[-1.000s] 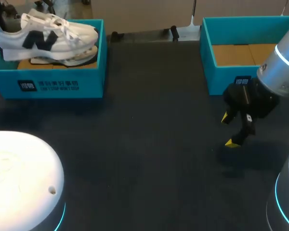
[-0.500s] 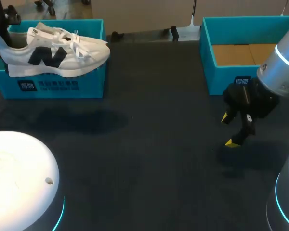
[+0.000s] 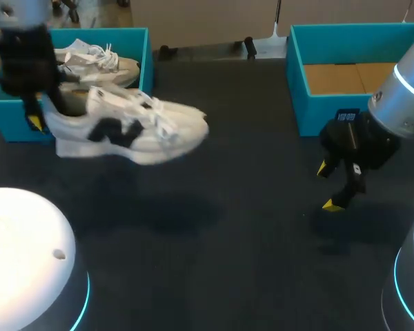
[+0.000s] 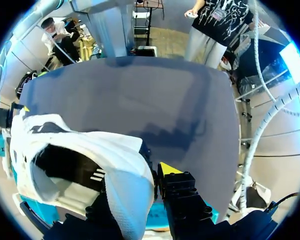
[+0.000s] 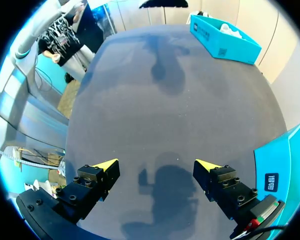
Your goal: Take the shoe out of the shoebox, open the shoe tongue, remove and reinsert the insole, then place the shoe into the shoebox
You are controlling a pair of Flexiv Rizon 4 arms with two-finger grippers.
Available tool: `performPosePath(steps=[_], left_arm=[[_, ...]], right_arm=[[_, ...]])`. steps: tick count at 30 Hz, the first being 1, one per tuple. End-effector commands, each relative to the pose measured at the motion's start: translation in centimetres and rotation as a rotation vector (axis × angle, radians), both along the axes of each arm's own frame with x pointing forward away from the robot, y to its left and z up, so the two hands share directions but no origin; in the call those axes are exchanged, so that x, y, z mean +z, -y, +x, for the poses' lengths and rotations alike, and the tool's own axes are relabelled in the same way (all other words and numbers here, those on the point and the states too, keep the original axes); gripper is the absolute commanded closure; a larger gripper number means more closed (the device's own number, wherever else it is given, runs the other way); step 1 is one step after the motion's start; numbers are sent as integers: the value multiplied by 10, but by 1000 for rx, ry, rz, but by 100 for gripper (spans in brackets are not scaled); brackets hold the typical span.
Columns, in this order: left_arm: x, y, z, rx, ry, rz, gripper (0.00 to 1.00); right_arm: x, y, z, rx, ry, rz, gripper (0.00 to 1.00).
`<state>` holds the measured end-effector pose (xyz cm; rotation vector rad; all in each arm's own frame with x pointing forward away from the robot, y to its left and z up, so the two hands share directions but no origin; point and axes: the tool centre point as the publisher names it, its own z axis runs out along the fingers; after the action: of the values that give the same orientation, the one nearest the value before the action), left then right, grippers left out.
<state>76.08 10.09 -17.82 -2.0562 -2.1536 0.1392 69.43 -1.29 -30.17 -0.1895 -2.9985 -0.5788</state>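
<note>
A white shoe with a dark side mark (image 3: 127, 127) hangs in the air over the dark table, in front of the left blue shoebox (image 3: 10, 114). My left gripper (image 3: 40, 116) is shut on its heel. In the left wrist view the heel collar (image 4: 122, 175) sits between the fingers, one yellow fingertip (image 4: 169, 168) showing and the other hidden behind the shoe. A second white shoe (image 3: 96, 61) lies inside the left shoebox. My right gripper (image 3: 328, 186) stands open well above the table, near the right shoebox (image 3: 331, 103), with nothing between its fingers (image 5: 157, 167).
The right shoebox holds only its brown cardboard floor (image 3: 352, 76). The dark table (image 3: 234, 227) stretches between the two arms. In the right wrist view the left shoebox (image 5: 225, 39) lies far ahead and the right shoebox's corner (image 5: 280, 165) is beside the gripper.
My left arm has lifted the shoe out of the left shoebox and carried it forward and to the right over the table. The right arm has not moved.
</note>
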Motion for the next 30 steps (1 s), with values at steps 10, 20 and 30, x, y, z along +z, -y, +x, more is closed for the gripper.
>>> performPosePath(steps=[10, 20, 30], left_arm=[[-27, 22, -18, 7, 111, 35, 100], [-63, 57, -38, -23, 102, 56, 100], [-94, 91, -58, -6, 70, 75, 100]], right_arm=[[0, 0, -1, -2, 1, -4, 0], [0, 0, -1, -2, 1, -4, 0], [0, 0, -1, -2, 1, -4, 0]])
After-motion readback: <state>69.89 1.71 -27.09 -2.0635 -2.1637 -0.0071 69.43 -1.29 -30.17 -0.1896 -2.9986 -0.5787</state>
